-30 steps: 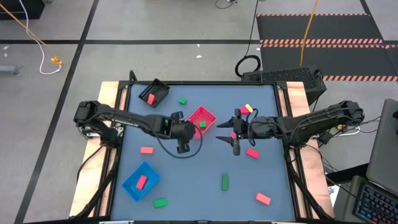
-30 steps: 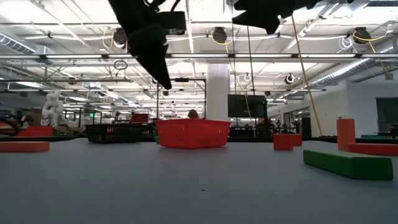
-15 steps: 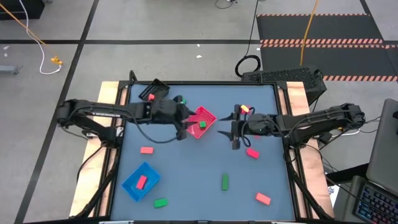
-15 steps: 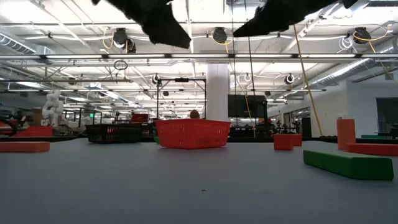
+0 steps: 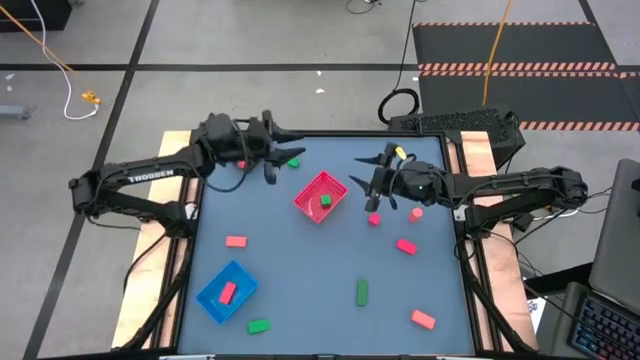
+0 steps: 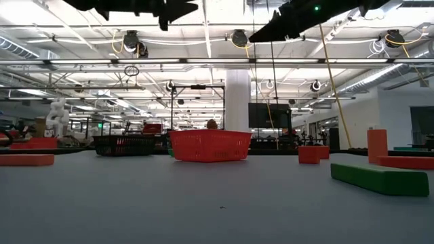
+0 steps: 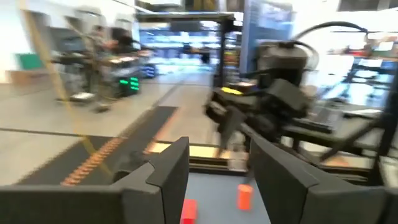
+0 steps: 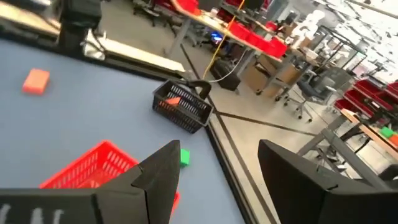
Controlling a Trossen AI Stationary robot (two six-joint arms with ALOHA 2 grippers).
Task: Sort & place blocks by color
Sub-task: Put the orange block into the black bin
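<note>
Both arms are up off the blue table at the far end. The left gripper hangs over the far-left corner, right by the black tray, which has a red block in it. Its fingers are apart with nothing between them. The right gripper is over the far-right part of the table, just beside the red basket tray, and its fingers are spread too, also holding nothing. The blocks are scattered all over. One green block sits inside the red basket tray, and another green one lies on the table between that tray and the left gripper. A small red block sits just under the right gripper, a pinkish one next to the right arm, and another red one a bit nearer. On the left side there's a red block on the bare table and one more red block in the blue tray, with a green block right beside that tray at the near edge. A green bar lies near the middle-front, and a red block sits at the near right corner. From table height the green bar is the closest thing on the right, with the red basket straight ahead.
</note>
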